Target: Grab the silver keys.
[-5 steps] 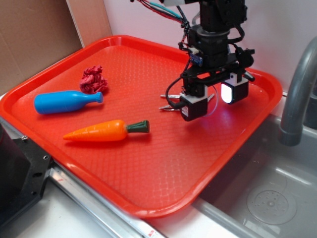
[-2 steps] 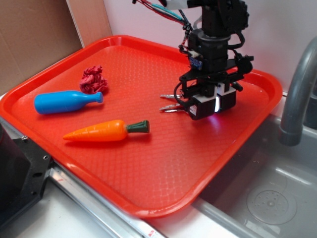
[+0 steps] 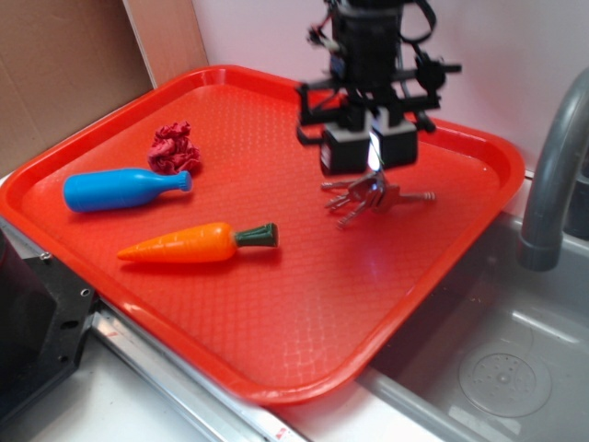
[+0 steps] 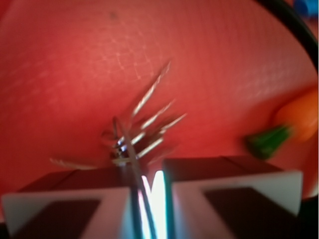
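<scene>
Silver keys [image 3: 368, 196] dangle — blades fanned downward

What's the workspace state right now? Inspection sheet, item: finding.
Surface: red tray, textured, set beside a sink.
Job's things: silver keys hang fanned out just under the gripper; in the wrist view the ring sits between the pads. Whether the tips touch the tray cannot be told.
Clutter: blue toy bottle and toy carrot lying on the tray; crumpled red cloth behind the bottle.
Gripper: gripper shut on the key ring, above the tray's far right part.
Cables: wire bundle at the wrist, top of the exterior view, clear of the tray.
Surroundings: grey faucet and metal sink at right; cardboard at left.
</scene>
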Robot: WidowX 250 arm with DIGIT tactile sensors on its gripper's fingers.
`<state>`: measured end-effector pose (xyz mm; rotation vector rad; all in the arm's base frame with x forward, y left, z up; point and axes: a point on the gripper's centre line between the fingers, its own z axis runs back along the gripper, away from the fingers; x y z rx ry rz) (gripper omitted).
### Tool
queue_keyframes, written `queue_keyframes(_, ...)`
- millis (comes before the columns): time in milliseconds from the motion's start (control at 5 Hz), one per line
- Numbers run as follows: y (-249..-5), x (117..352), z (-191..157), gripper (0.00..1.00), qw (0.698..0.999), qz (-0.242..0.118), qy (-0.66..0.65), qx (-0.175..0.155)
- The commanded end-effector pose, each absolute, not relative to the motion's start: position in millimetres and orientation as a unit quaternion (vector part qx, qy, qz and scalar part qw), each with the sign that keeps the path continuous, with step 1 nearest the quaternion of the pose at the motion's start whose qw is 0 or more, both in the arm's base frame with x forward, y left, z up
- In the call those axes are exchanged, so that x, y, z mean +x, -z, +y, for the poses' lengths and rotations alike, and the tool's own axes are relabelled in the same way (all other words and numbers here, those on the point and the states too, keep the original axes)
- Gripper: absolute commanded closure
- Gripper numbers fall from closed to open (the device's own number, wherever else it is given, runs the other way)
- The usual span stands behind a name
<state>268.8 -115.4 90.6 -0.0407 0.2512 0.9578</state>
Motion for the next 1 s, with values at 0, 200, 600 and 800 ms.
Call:
queue_keyframes(0, -156, 245, -71, 1.0, 0.951, 0.09, -0.277, -0.102)
queue_keyframes(200, -181, 230, -44, 1.0, 0.976, 0.094, -0.159, -0.113)
queue_keyframes(600, -197, 221, -27, 1.0, 0.991, 0.004, -0.107, -0.078)
queue_keyframes(800, -195, 217, -24, 1.0, 0.992, -0.057, -0.102, -0.039)
